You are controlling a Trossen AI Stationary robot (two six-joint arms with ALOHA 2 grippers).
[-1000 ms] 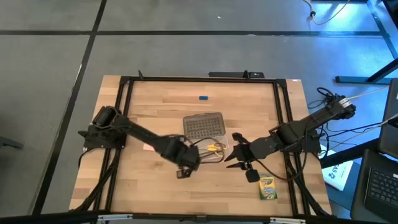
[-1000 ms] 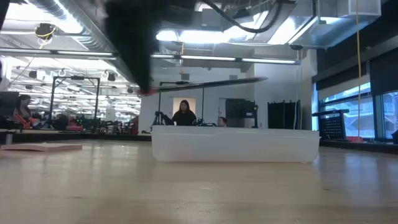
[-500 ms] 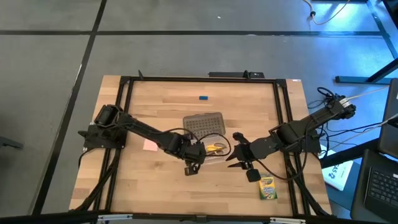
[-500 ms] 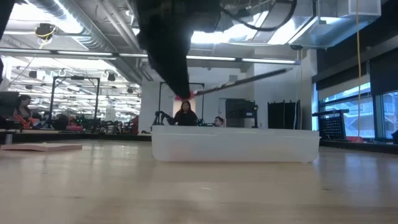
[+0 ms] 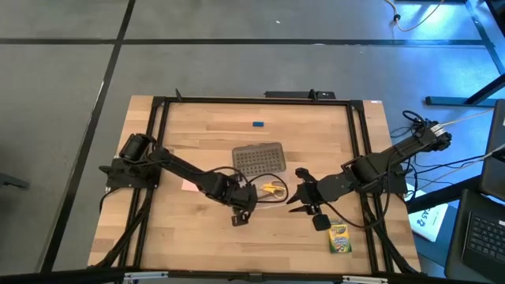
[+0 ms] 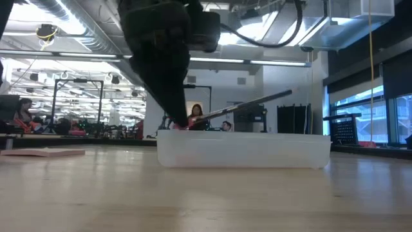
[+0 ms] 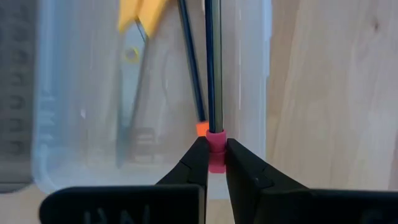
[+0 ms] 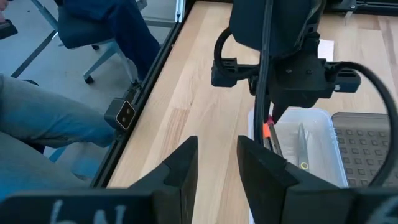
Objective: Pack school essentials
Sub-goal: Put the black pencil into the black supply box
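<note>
Pencil (image 7: pixel 212 68): thin, light, stiff stick, likely slick on the barrel, so the pink eraser end is the sensible hold. Left pincer (image 7: pixel 211 163) is pinched nearly closed on that pink end, at the clear case's (image 5: pixel 272 197) near-left corner; the shaft slants over the case with its tip raised, judging by the low view. Inside the case: yellow-handled scissors (image 5: pixel 272 188) and another pencil (image 7: pixel 191 68). Crayon box (image 5: pixel 339 237) lies well right of the case; pink pad (image 5: pixel 189 185) just left of it. Right pincer (image 5: pixel 304 207) waits right of the case, fingers slightly parted, holding nothing.
</note>
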